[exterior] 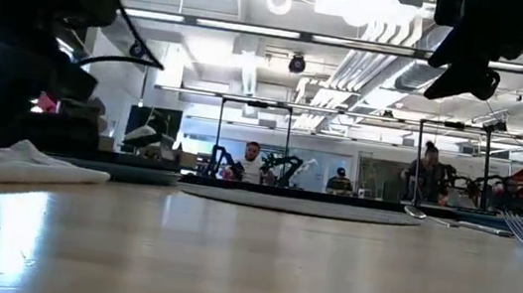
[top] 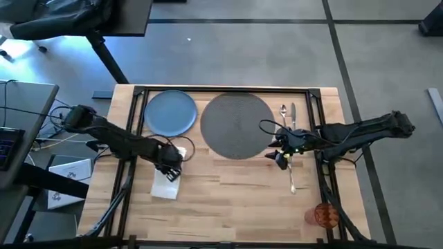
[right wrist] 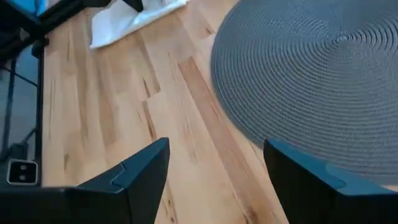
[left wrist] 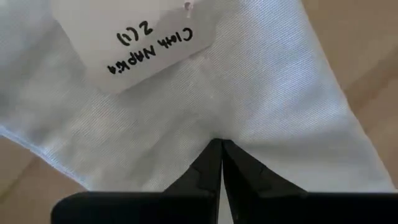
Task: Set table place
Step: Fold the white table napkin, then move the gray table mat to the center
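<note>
A white napkin with a handwritten paper label lies on the pale wood table, near its left side. My left gripper is down on the napkin's far end, shut on the cloth. A round blue plate lies at the far left, with a dark grey woven mat beside it. My right gripper hangs open above the table, just off the mat's right edge, and holds nothing. A fork lies near it. My left gripper comes at the napkin from above, pointing down, with its two fingers closed together on the cloth just below the label. How many layers it holds is hidden by the fingers. The napkin is bunched up at the gripper, with the rest on the table.
A spoon and a knife lie right of the mat near the far edge. An orange cup stands at the near right corner. Bare wood stretches along the near middle of the table. People sit in the room behind.
</note>
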Robot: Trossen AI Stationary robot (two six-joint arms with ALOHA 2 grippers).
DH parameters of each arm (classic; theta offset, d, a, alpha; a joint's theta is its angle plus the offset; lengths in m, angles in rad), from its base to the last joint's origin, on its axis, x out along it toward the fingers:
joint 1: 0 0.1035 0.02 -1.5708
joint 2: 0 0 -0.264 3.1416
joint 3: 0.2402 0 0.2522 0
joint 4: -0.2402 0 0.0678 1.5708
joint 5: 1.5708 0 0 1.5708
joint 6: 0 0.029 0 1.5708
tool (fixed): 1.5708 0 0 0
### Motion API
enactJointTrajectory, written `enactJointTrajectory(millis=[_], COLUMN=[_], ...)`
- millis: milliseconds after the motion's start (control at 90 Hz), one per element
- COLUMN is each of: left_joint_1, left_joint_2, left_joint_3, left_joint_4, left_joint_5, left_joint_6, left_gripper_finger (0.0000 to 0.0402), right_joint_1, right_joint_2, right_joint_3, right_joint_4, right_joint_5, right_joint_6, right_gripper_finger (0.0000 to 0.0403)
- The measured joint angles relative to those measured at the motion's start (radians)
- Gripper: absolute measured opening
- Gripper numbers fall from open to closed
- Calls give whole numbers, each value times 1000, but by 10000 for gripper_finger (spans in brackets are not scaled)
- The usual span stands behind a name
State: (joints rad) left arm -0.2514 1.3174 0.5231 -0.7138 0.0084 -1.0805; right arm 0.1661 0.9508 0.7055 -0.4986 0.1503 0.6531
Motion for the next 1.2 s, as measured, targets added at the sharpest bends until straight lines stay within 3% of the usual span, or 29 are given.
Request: enactJointTrajectory(millis=[156,344,467,544,667,922,1078,1200], left_joint_1=[12,-2,-18,-24,-31,-32,-32,-33], left_joint_2=[-111,-186,-226,-249,-275,-301,-301,-301], left_joint_3=[-59,-32,35,77,133,167,168,168], left_joint_4=[-10,-86,-110,-110,-99,20,39,40], left_joint_5=[-30,-31,-19,-1,1,-15,16,57], left_joint_6=[-1,8,10,7,-35,-4,1,4], left_gripper_finger=[0,0,0,0,1,1,1,1], right_joint_1=[0,0,0,-5,-9,-45,-44,-43], right_joint_2=[0,44,135,195,269,310,313,326], right_joint_3=[0,49,130,169,148,-51,-132,-171], right_joint_4=[16,-61,-272,-468,-673,-514,-350,-265], right_joint_5=[6,-2,-25,-69,-154,-336,-344,-343], right_joint_6=[76,202,317,476,664,702,742,779], right_gripper_finger=[248,243,231,221,206,201,192,151])
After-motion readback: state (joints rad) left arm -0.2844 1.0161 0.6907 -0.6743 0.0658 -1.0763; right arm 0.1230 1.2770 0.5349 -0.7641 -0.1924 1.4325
